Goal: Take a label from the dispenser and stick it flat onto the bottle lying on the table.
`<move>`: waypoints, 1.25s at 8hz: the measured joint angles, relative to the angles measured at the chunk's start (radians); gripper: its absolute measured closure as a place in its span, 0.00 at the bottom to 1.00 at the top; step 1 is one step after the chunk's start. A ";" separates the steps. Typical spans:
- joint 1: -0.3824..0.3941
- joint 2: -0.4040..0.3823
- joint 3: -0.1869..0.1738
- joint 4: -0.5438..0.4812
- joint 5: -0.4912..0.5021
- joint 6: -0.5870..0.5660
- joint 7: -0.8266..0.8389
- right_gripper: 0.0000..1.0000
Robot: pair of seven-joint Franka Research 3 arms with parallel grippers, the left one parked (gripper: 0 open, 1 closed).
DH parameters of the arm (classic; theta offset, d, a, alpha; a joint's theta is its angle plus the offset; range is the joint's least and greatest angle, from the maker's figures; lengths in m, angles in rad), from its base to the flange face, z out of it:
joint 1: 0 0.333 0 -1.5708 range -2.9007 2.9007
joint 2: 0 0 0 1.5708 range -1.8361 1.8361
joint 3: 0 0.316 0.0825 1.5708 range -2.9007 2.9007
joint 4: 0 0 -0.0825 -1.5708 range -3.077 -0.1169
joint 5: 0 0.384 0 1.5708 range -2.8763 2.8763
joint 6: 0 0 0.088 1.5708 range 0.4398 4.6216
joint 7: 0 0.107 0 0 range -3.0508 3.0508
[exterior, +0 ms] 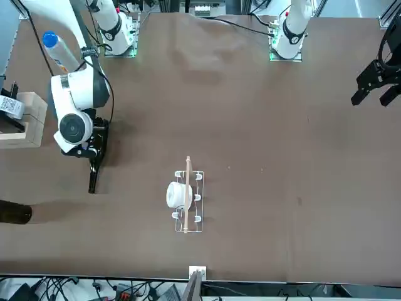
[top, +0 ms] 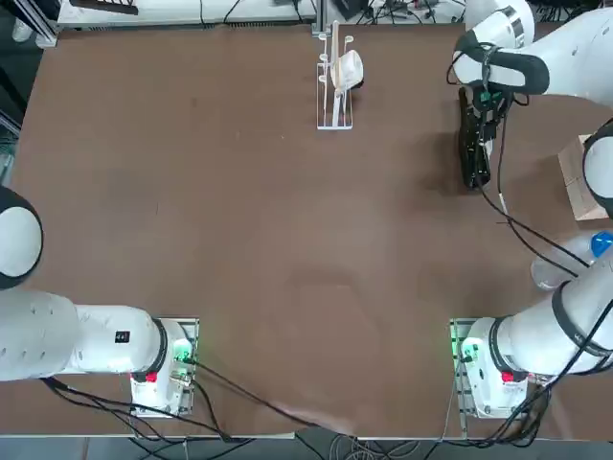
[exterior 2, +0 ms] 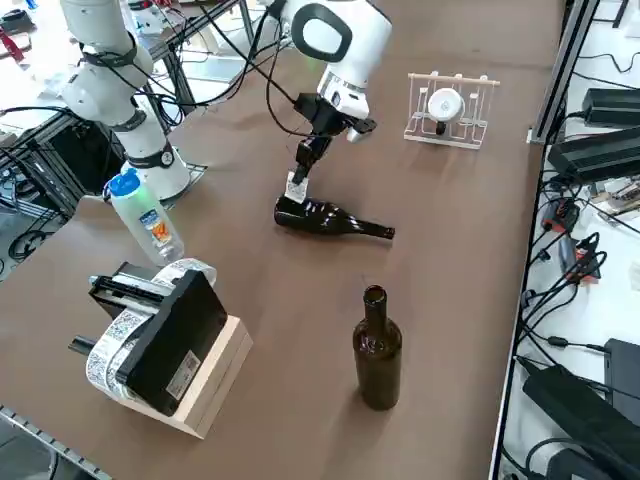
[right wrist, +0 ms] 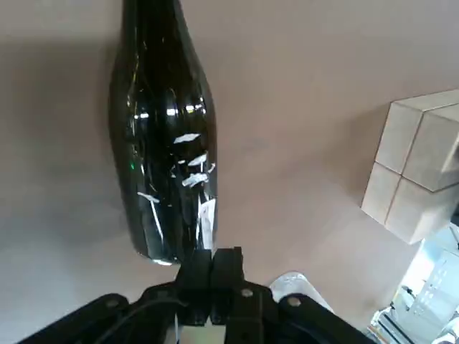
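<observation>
A second glass bottle (exterior 2: 378, 350), dark brown with an open mouth, stands upright on the brown surface (exterior 2: 280, 420). Well apart from it stands a clear plastic bottle (exterior 2: 147, 218) with a blue cap (exterior 2: 124, 183) and a small label of blue and orange on its side. A metal rail (exterior 2: 553, 85) runs along one edge of the surface. Beyond that rail lie black boxes (exterior 2: 612, 107), tangled dark cables (exterior 2: 545, 300) and a red-and-black device (exterior 2: 578, 257).
</observation>
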 joint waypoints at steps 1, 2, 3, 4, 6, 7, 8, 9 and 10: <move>0.000 0.002 0.000 -0.003 0.001 0.013 0.000 0.99; -0.001 0.004 0.000 -0.006 0.001 0.021 0.000 0.99; -0.002 0.006 0.000 -0.008 0.005 0.026 0.000 0.99; -0.002 0.008 0.000 -0.011 0.011 0.034 0.000 0.99; -0.003 0.016 0.000 -0.012 0.015 0.044 0.000 0.99; -0.004 0.019 0.000 -0.012 0.016 0.045 0.000 0.99; -0.006 0.023 0.000 -0.012 0.017 0.046 0.000 0.99; -0.007 0.027 0.000 -0.012 0.017 0.052 0.000 0.99; -0.007 0.030 0.000 -0.012 0.018 0.056 0.000 0.99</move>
